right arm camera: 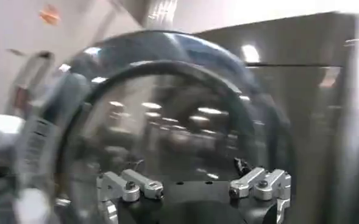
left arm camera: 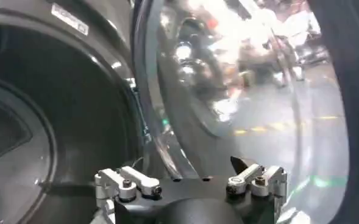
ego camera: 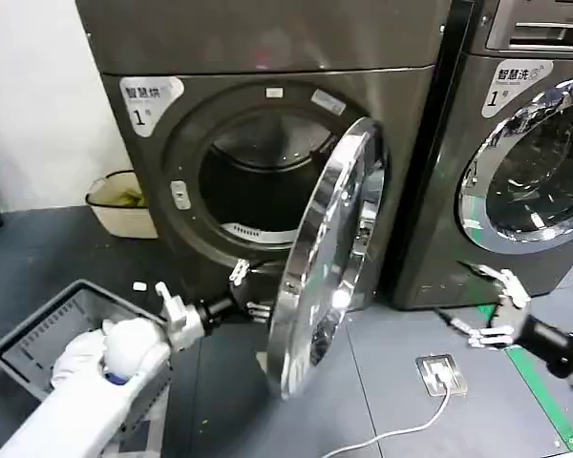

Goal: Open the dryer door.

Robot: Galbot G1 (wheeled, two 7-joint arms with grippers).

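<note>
Door: round chrome-rimmed glass dryer door [ego camera: 329, 253] stood swung well out from the dark grey dryer front [ego camera: 267, 143], drum opening [ego camera: 253, 186] exposed.
Left gripper: left gripper [ego camera: 248, 301] sat low at the door's inner lower edge; fingers [left arm camera: 127, 182] spread, grasping nothing.
Right gripper: right gripper [ego camera: 492, 305] waited before the neighbouring machine [ego camera: 530, 143], fingers [ego camera: 501, 279] released.
Risk: unheld, the door could swing back onto the left arm; pushing further might scrape its glass.
Floor: white cable [ego camera: 401, 431] lay near.

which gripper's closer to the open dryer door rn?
Left. The left gripper is by the lower inner edge of the open dryer door, in front of the drum opening. The right gripper hangs off to the right, low before the neighbouring machine.
</note>
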